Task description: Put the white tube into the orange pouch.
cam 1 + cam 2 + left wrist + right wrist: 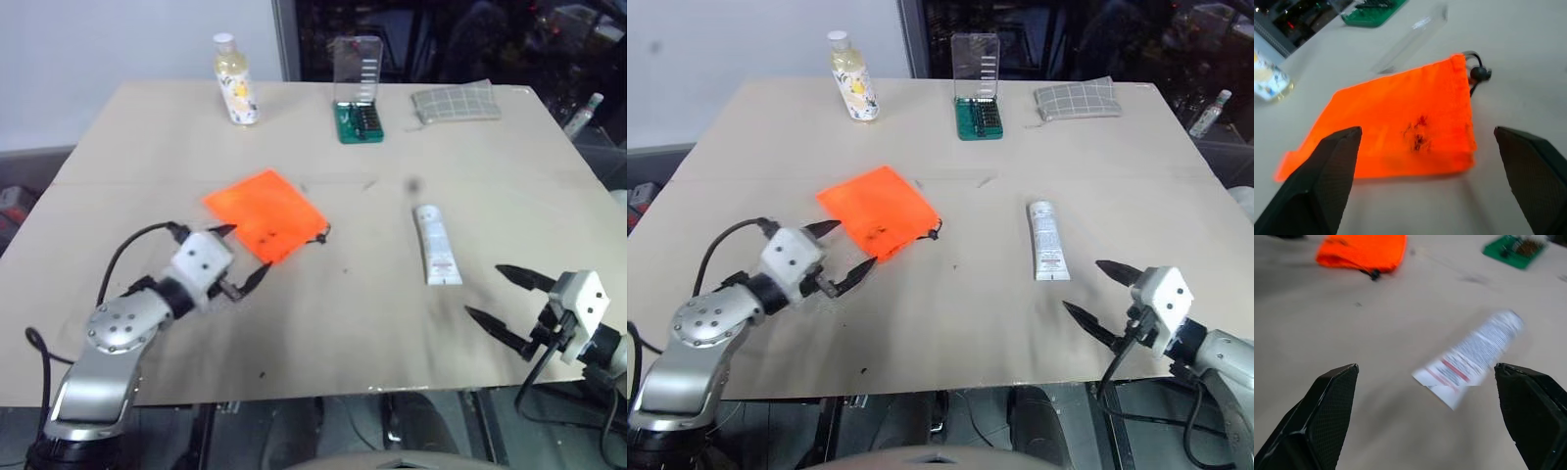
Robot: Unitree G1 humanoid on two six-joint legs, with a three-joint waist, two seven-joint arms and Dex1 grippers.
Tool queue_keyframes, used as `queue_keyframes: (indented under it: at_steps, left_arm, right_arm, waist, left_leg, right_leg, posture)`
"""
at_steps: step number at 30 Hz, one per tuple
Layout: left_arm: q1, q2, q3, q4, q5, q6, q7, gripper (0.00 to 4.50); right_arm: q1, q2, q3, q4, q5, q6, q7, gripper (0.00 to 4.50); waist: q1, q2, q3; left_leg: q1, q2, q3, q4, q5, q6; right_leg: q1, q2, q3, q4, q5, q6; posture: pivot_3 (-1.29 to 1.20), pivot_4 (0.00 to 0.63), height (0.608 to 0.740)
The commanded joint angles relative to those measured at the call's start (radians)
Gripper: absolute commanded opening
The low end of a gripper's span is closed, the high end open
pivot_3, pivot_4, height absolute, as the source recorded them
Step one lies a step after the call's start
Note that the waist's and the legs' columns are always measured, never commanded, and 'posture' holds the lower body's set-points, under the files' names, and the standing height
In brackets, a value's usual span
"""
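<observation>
The orange pouch lies flat on the table left of centre, its dark drawstring cord at the right corner. My left gripper is open just short of the pouch's near edge, one finger at each side; the left wrist view shows the orange pouch straight ahead between the fingers. The white tube lies right of centre, cap end away from me. My right gripper hovers open near the table's front right edge, a little short of the tube's flat end; the white tube lies ahead of it.
Along the far side stand a pale yellow bottle, a green bit set with a clear lid and a grey checked pouch. The tan table ends close in front of me.
</observation>
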Motion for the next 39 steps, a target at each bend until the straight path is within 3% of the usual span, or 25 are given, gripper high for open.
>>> queue_keyframes:
  at_steps: [1,10,17,18,21,22,27,39]
  left_arm:
    - [-0.047,0.009,-0.094,-0.035,0.161,0.002,0.062,4.49]
    - [-0.125,-0.042,-0.231,0.085,0.388,-0.039,0.157,4.49]
    - [-0.14,-0.075,-0.231,0.165,0.381,-0.111,0.159,4.49]
    - [-0.144,-0.077,-0.228,0.182,0.367,-0.136,0.152,3.98]
    - [-0.145,-0.088,-0.203,0.207,0.35,-0.154,0.158,3.03]
    - [-0.142,-0.089,-0.199,0.21,0.347,-0.161,0.156,2.37]
    - [-0.135,-0.088,-0.171,0.242,0.323,-0.22,0.159,0.11]
    - [-0.22,-0.147,0.059,0.289,-0.141,-0.026,-0.032,0.04]
  right_arm:
    - [-0.016,0.008,0.027,-0.071,0.008,0.019,-0.036,4.5]
    - [-0.073,0.025,0.057,-0.1,-0.003,0.064,-0.127,4.5]
    - [-0.097,0.02,0.052,-0.117,0.008,0.099,-0.149,4.5]
    - [-0.096,0.02,0.052,-0.12,0.007,0.1,-0.15,4.5]
    - [-0.087,0.023,0.049,-0.123,0.005,0.099,-0.154,4.5]
    - [-0.083,0.025,0.049,-0.122,0.003,0.097,-0.154,4.5]
    - [-0.069,0.039,0.065,-0.119,-0.014,0.08,-0.161,4.5]
    - [-0.094,0.09,0.169,-0.132,-0.041,0.114,-0.216,4.5]
  waist:
    - [0.0,0.0,0.0]
    - [0.001,0.0,0.0]
    - [0.001,0.0,0.0]
    - [0.001,0.0,0.0]
    - [0.0,0.0,0.0]
    - [0.001,0.0,0.0]
    - [0.0,0.0,0.0]
    - [-0.001,0.0,0.0]
  left_leg:
    - [0.0,0.0,0.0,0.0,0.0,0.0]
    - [0.0,0.0,-0.001,0.001,0.001,0.001]
    - [0.0,0.0,-0.001,0.001,0.002,0.003]
    - [0.0,0.0,-0.001,0.001,0.002,0.003]
    - [0.0,0.0,-0.001,0.001,0.002,0.003]
    - [0.0,0.0,-0.001,0.001,0.002,0.004]
    - [0.0,0.0,-0.001,0.002,0.003,0.004]
    - [0.0,0.0,-0.001,0.005,0.003,0.004]
  right_leg:
    - [0.0,0.0,0.0,0.0,0.0,0.0]
    - [0.0,0.0,-0.001,0.0,0.0,0.0]
    - [0.0,0.0,-0.001,0.001,0.0,0.0]
    - [0.0,0.0,-0.001,0.001,0.0,0.0]
    - [0.0,0.0,-0.001,0.002,0.0,0.0]
    - [0.0,0.0,-0.001,0.002,0.0,0.0]
    - [0.0,0.0,-0.001,0.002,0.0,0.0]
    - [0.001,0.0,-0.001,0.004,0.0,0.0]
  posture:
    - [0.0,0.15,0.74]
    - [0.0,0.15,0.74]
    - [0.0,0.15,0.74]
    - [0.0,0.15,0.74]
    - [0.0,0.15,0.74]
    - [0.0,0.15,0.74]
    - [0.0,0.15,0.74]
    - [0.0,0.15,0.74]
